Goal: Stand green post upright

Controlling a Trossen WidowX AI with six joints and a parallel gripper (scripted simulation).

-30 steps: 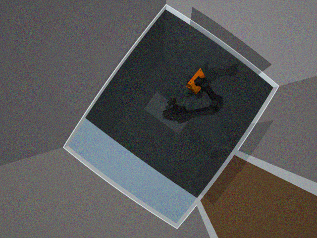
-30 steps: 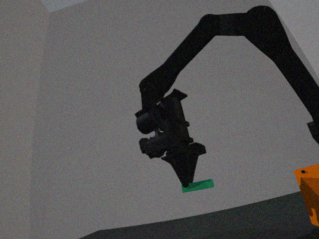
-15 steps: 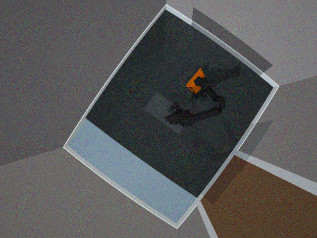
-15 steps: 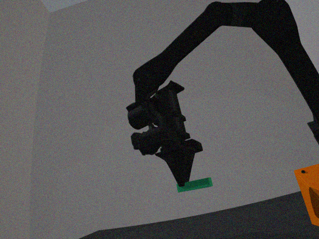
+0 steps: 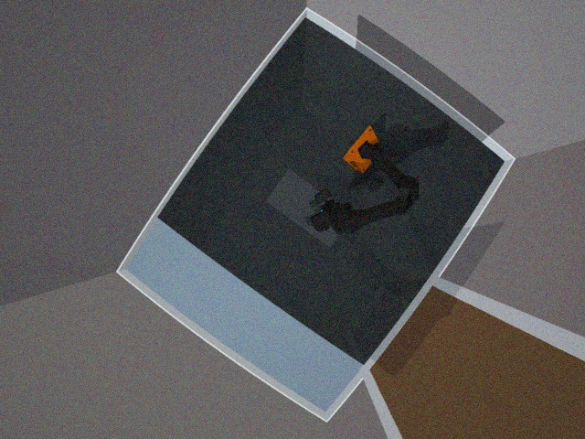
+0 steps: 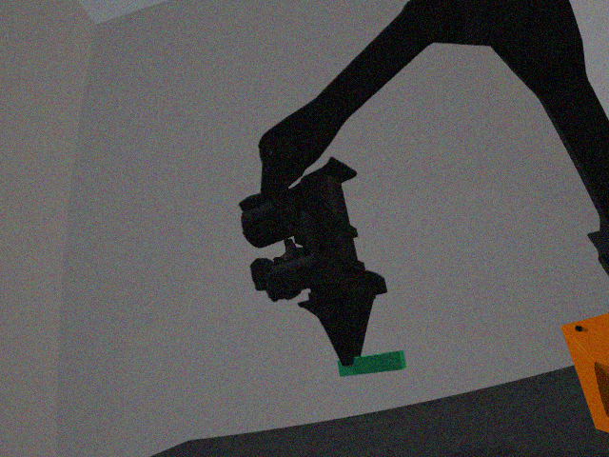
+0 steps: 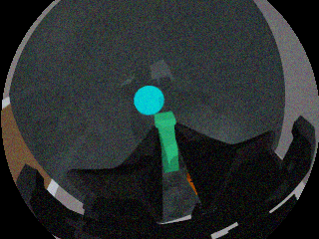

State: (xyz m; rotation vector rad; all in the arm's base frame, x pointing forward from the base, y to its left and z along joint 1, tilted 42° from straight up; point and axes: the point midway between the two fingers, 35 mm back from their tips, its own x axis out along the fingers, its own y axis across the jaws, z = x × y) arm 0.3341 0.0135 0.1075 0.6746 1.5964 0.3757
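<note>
The green post [image 6: 379, 362] [image 7: 170, 144] is held near one end between the fingertips. It lies nearly level, its long part sticking out to the right in the exterior view, in the air above the dark table top. My gripper [image 6: 347, 363] [image 7: 168, 130] is shut on the post and points down. The cyan circle [image 7: 149, 100] is a flat disc on the table, just beyond the post's near-square end in the wrist view. In the top view none of the circle [image 5: 322, 210] shows, as the arm hides it; the post cannot be made out there.
An orange block-like mount [image 5: 355, 155] [image 6: 582, 354] stands by the arm's base. A paler grey rectangle [image 5: 288, 188] lies on the dark table top [image 5: 245, 155] under the gripper. A pale blue strip [image 5: 236, 306] runs along one side inside the white edge.
</note>
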